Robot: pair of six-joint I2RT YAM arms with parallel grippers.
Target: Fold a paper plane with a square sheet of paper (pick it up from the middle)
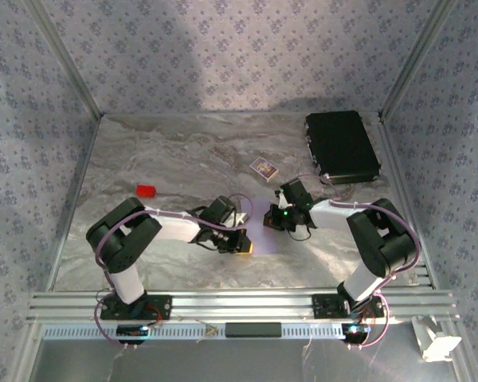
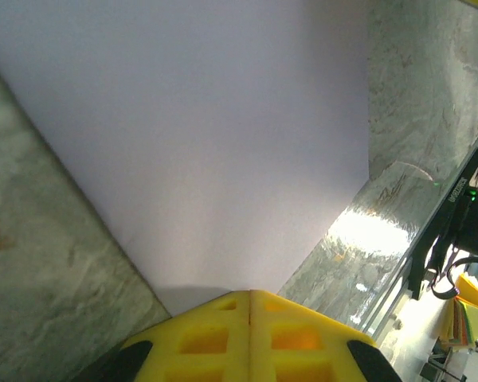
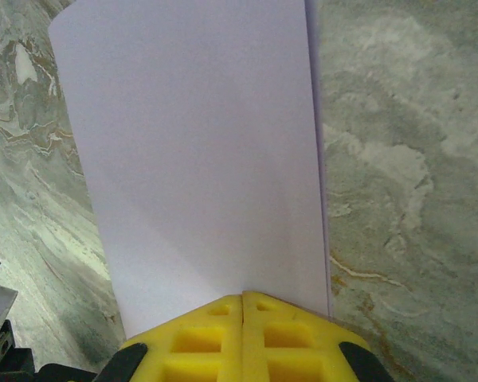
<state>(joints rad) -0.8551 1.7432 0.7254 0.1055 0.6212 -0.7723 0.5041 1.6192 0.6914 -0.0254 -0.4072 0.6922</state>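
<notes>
**Left wrist view**
- Item 1: paper [image 2: 207,135], plain pale lilac, flat on the table [image 2: 40,270]. It takes up most of what you see, with one straight edge running diagonally at the left.
- Item 2: left gripper [image 2: 249,293]. Its yellow fingers [image 2: 207,342] are pressed together with no gap at the seam, and the tips sit at the paper's near edge. You cannot tell whether any paper is pinched between them.
- Item 3: black arm part [image 2: 462,215] at far right, with a green light. Its white marking is too blurred to read.
- Item 4: stack of coloured sheets [image 2: 472,314], low at right, past a metal bar.
- Room: bare marbled table lies on both sides of the paper.

**Right wrist view**
- Item 5: right gripper [image 3: 243,296]. Its fingers are likewise closed tight, tips at the paper's near edge.
- The paper here is a tall strip, and a second layer's edge shows along its right side.
- Room: bare table left and right gives you space on either hand.

**Top view**
- Both grippers stand close together near the table's middle, with the paper a pale patch between them.
- Item 6: patterned card [image 1: 264,168], just beyond the right gripper. Its print is too small to read.
- Item 7: red block [image 1: 146,190], well apart to the left.
- Item 8: black case [image 1: 342,147], in the far right corner.
- Edges: patterned walls [image 1: 223,56] close three sides, and a metal rail [image 1: 239,305] runs along the near edge.
- Room: you have open table at far left.
</notes>
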